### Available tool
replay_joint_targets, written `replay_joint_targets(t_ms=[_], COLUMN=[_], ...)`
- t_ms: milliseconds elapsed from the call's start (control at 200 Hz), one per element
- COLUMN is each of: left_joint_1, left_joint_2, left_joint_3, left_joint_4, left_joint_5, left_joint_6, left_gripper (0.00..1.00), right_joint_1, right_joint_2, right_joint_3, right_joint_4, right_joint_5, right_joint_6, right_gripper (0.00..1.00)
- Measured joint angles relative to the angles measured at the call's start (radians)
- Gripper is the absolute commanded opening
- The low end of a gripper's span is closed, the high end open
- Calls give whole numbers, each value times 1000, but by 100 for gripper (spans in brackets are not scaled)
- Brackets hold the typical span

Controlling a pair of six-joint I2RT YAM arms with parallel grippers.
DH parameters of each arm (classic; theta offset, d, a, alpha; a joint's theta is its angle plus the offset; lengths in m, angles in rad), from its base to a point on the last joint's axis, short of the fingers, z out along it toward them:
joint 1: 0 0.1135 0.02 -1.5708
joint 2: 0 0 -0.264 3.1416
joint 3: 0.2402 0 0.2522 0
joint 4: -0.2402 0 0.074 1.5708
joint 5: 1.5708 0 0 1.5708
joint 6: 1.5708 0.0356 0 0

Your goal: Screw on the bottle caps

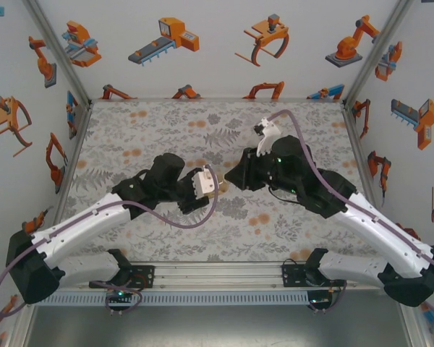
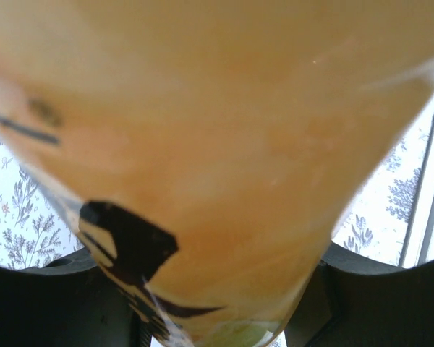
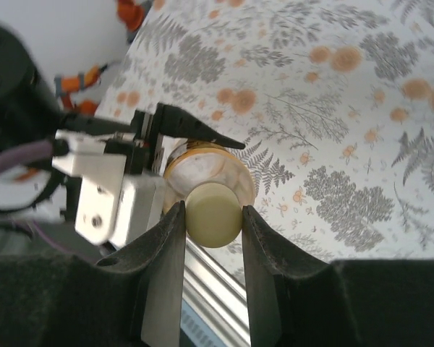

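Observation:
The amber-yellow bottle [image 2: 224,144] lies held in my left gripper [image 2: 210,318], whose dark fingers [image 2: 50,296] press on both its sides. From above, the bottle's neck end [image 1: 218,186] pokes out toward the right arm at mid-table. In the right wrist view a pale cream cap [image 3: 213,215] sits against the bottle's shoulder [image 3: 235,168]. My right gripper [image 3: 213,217] is shut on that cap, with one finger on each side. The two grippers meet end to end, the right gripper [image 1: 235,177] facing the left gripper [image 1: 206,184]. The other two bottles are out of view.
The floral tablecloth [image 1: 202,123] covers the table. White walls with robot stickers enclose three sides, with metal posts [image 1: 58,50] at the back corners. An aluminium rail [image 1: 217,271] runs along the near edge between the arm bases.

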Motion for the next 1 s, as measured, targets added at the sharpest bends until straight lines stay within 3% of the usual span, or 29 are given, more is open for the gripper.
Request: replay_joint_targets(t_ms=[145,330,451,531,691,1001], left_joint_1=[0,0,0,0,-4,-4], left_joint_2=[43,53,56,59,62,61], left_joint_3=[16,20,26,36,62,78], left_joint_4=[17,33,32,29,31,-60], left_joint_5=[-20,-30,-29,-17,60,206], left_joint_6=[-10,-10,-10,-6,3,35], left_gripper=[0,0,0,0,0,0], right_joint_1=[-1,-1,-1,-1,5,5], right_joint_2=[-2,0,-11,-35,-72,-211], right_joint_3=[-23,-23,-34,-56,-60,-75], right_joint_4=[-6,-14,3,34,96,185], right_joint_5=[108,150,151,147,111,-9], right_joint_6=[179,253,252,234,164,-103], right_gripper=[0,3,24,42,57,59])
